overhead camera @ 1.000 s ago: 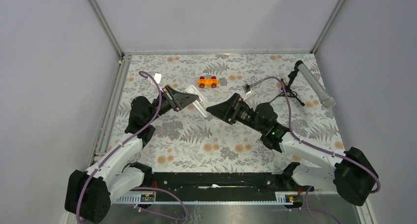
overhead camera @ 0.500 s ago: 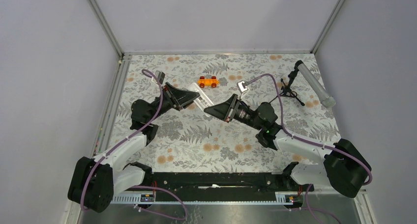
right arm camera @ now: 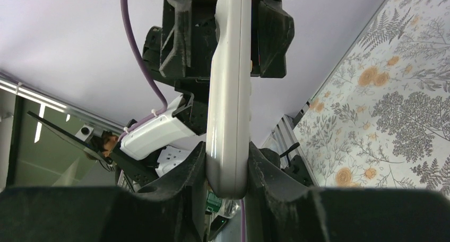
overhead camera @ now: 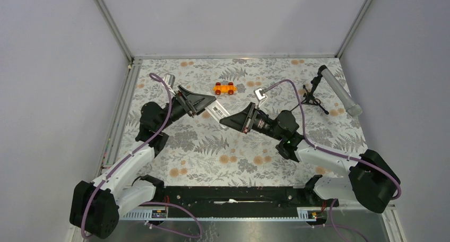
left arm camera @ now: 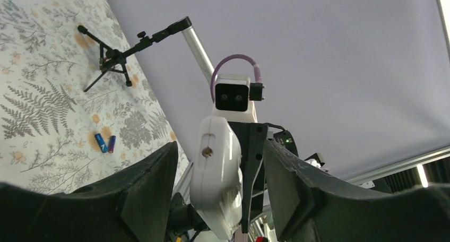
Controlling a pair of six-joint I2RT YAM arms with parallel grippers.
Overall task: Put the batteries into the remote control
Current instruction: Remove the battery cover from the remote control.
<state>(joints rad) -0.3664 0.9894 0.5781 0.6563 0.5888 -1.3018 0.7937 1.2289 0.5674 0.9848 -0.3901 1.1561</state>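
The white remote control (overhead camera: 217, 113) hangs above the floral table between the two arms. My right gripper (overhead camera: 227, 121) is shut on its near end; in the right wrist view both fingers press the remote control (right arm camera: 229, 93) flat at its sides, right gripper (right arm camera: 227, 173). My left gripper (overhead camera: 208, 105) stands open around the other end. In the left wrist view there are gaps between both jaws and the remote control (left arm camera: 217, 183), left gripper (left arm camera: 220, 146). Two blue batteries (left arm camera: 105, 143) lie side by side on the table. They do not show in the top view.
An orange toy car (overhead camera: 224, 88) sits at the back middle. A grey tube (overhead camera: 339, 91) on a black tripod (overhead camera: 314, 96) stands at the back right, and the tripod (left arm camera: 114, 56) is also in the left wrist view. Enclosure walls ring the table.
My right gripper has closed on the remote control. My left gripper, which was shut on it, has since opened. The remote has shifted slightly right and nearer.
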